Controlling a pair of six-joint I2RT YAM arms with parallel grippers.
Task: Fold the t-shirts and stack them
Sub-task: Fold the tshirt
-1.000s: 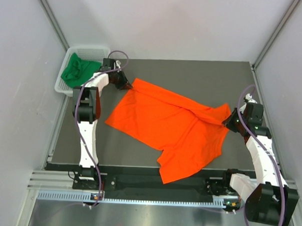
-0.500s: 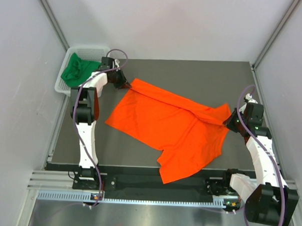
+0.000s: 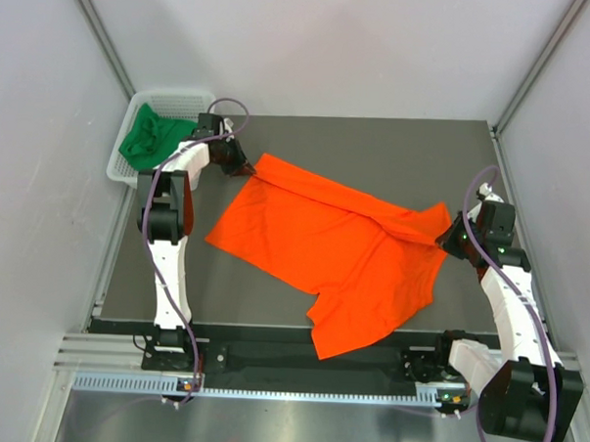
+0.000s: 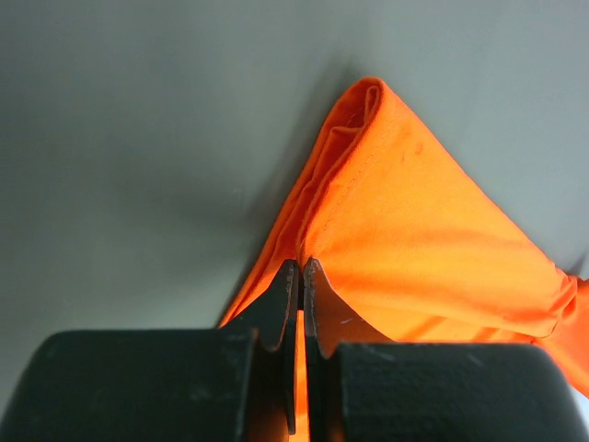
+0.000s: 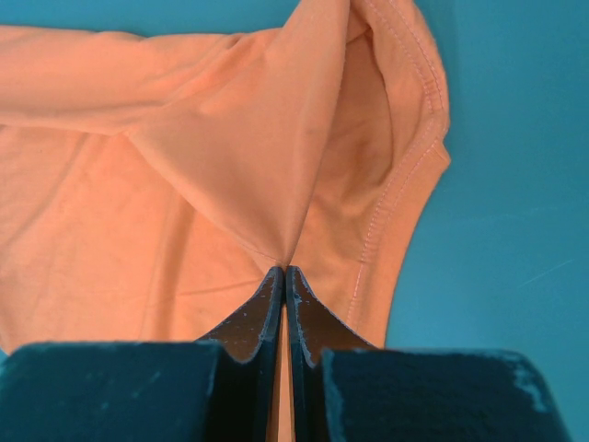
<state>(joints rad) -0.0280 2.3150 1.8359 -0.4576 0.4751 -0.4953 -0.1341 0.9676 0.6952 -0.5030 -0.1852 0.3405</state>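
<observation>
The orange shirt (image 3: pixel 333 252) lies spread and rumpled across the middle of the table (image 3: pixel 396 152). Its far-left corner is pinched between the closed left fingers (image 4: pixel 287 296), and a fold at its right edge, beside a hemmed opening, is pinched between the closed right fingers (image 5: pixel 271 300). The green shirt (image 3: pixel 154 137) sits bunched in the basket (image 3: pixel 188 99) at the table's far-left corner

The orange t-shirt (image 4: pixel 433 249) runs off the right edge of the left wrist view and the left edge of the right wrist view — its pinched folds vanish between the closed left claw (image 4: pixel 301 267) and right claw (image 5: pixel 283 273). The green t-shirt (image 3: pixel 154 138) lies bunched in the basket (image 3: pixel 173 95), sleeves indistinguishable.
</observation>
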